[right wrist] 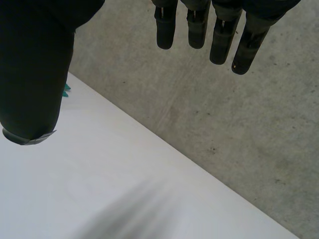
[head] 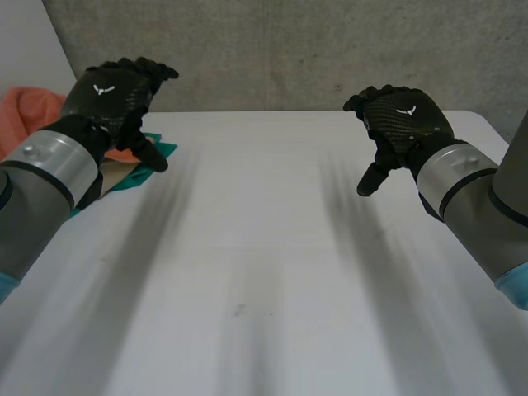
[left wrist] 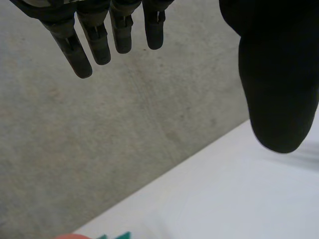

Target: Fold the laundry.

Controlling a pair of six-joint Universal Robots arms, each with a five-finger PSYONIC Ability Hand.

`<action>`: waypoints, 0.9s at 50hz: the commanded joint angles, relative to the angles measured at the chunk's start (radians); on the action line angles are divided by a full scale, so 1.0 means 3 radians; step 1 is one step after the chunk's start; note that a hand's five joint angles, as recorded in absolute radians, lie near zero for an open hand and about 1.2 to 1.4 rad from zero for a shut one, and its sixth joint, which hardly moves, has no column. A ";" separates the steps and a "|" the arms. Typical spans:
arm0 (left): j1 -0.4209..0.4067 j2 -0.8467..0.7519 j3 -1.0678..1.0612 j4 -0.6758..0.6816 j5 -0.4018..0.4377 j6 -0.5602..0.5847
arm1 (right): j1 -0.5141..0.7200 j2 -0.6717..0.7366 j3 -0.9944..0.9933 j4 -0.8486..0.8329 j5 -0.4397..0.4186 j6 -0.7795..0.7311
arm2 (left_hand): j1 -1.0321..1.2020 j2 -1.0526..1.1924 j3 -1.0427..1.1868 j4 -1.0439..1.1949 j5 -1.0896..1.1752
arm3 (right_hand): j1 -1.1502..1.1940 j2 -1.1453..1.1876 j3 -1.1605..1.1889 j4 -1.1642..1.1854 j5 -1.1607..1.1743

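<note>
At the far left of the white surface [head: 264,272] lies the laundry, a teal cloth [head: 136,180] with an orange cloth [head: 33,111] beside it, both partly hidden by the left hand [head: 111,99], which hangs above them with fingers relaxed and grasping nothing. On the right, well apart from the cloths, the right hand [head: 404,120] hovers over the surface, its fingers likewise loose and released, with a grey concrete wall [head: 289,49] beyond the far edge

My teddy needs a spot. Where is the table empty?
The white table is bare between the left hand and right hand and across its near side. Its far left corner is crowded with the teal cloth and orange cloth.
</note>
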 commanded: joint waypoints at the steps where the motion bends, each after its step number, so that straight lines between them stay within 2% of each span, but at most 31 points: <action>1: 0.0394 -0.0482 0.0208 0.0487 0.0009 0.0401 | -0.0004 0.0083 0.0003 -0.0019 0.0005 0.0000 | -0.0101 -0.0098 -0.0111 -0.0090 -0.0154 | -0.0085 -0.0155 -0.0137 -0.0201 -0.0227; 6: 0.0803 -0.1135 0.0631 0.0717 0.0029 0.1060 | -0.0004 0.0129 0.0003 -0.0024 0.0005 -0.0005 | -0.0101 -0.0098 -0.0111 -0.0090 -0.0154 | -0.0085 -0.0155 -0.0137 -0.0201 -0.0227; 12: 0.1023 -0.1959 0.1348 0.0809 0.0050 0.1634 | -0.0004 0.0145 0.0003 -0.0029 0.0005 -0.0010 | -0.0101 -0.0098 -0.0111 -0.0090 -0.0154 | -0.0085 -0.0155 -0.0137 -0.0201 -0.0227; 14: 0.1105 -0.2260 0.1648 0.0819 0.0162 0.1792 | -0.0004 0.0170 0.0003 -0.0029 0.0005 -0.0026 | -0.0101 -0.0098 -0.0111 -0.0090 -0.0154 | -0.0085 -0.0155 -0.0137 -0.0201 -0.0227; 18: 0.1253 -0.2649 0.2053 0.0799 0.0382 0.1885 | -0.0009 0.0196 0.0003 -0.0029 0.0005 -0.0066 | -0.0098 -0.0096 -0.0109 -0.0087 -0.0152 | -0.0085 -0.0155 -0.0137 -0.0201 -0.0227; 21: 0.1289 -0.2798 0.2243 0.0789 0.0408 0.1885 | -0.0009 0.0216 0.0003 -0.0029 0.0000 -0.0092 | 0.0087 0.0090 0.0077 0.0098 0.0034 | -0.0085 -0.0155 -0.0137 -0.0201 -0.0227; 25: 0.1300 -0.2972 0.2458 0.0778 0.0428 0.1885 | -0.0019 0.0288 -0.0003 -0.0040 0.0000 -0.0123 | 0.0995 0.0997 0.0984 0.1006 0.0941 | -0.0085 -0.0155 -0.0137 -0.0201 -0.0227; 26: 0.1294 -0.2993 0.2499 0.0773 0.0418 0.1885 | -0.0019 0.0293 -0.0003 -0.0040 0.0000 -0.0123 | 0.2180 0.2182 0.2169 0.2191 0.2127 | -0.0085 -0.0155 -0.0137 -0.0201 -0.0227; 28: 0.1269 -0.2988 0.2499 0.0799 0.0362 0.1875 | -0.0030 0.0298 -0.0003 -0.0045 0.0000 -0.0133 | 0.3721 0.3723 0.3710 0.3732 0.3667 | -0.0085 -0.0155 -0.0137 -0.0201 -0.0227; 29: 0.1249 -0.2983 0.2489 0.0814 0.0326 0.1870 | -0.0035 0.0298 -0.0003 -0.0055 0.0000 -0.0138 | 0.3969 0.3972 0.3959 0.3980 0.3916 | -0.0085 -0.0155 -0.0137 -0.0201 -0.0227; 33: 0.1177 -0.2810 0.2433 0.0992 -0.0036 0.1829 | -0.0045 0.0298 -0.0008 -0.0055 0.0000 -0.0143 | 0.3972 0.3974 0.3961 0.3983 0.3918 | -0.0085 -0.0155 -0.0137 -0.0201 -0.0227; 36: 0.1095 -0.2661 0.2321 0.1060 -0.0119 0.1701 | -0.0050 0.0298 -0.0018 -0.0050 0.0005 -0.0143 | 0.3972 0.3974 0.3961 0.3983 0.3918 | -0.0085 -0.0155 -0.0137 -0.0201 -0.0227; 40: 0.0865 -0.2191 0.1912 0.1111 -0.0109 0.1318 | -0.0055 0.0288 -0.0038 -0.0050 0.0005 -0.0138 | 0.3972 0.3974 0.3961 0.3983 0.3918 | -0.0085 -0.0155 -0.0137 -0.0201 -0.0227; 45: 0.0457 -0.1388 0.1252 0.1070 -0.0114 0.0587 | -0.0055 0.0267 -0.0064 -0.0045 0.0005 -0.0138 | 0.3972 0.3974 0.3961 0.3983 0.3918 | -0.0085 -0.0155 -0.0137 -0.0201 -0.0227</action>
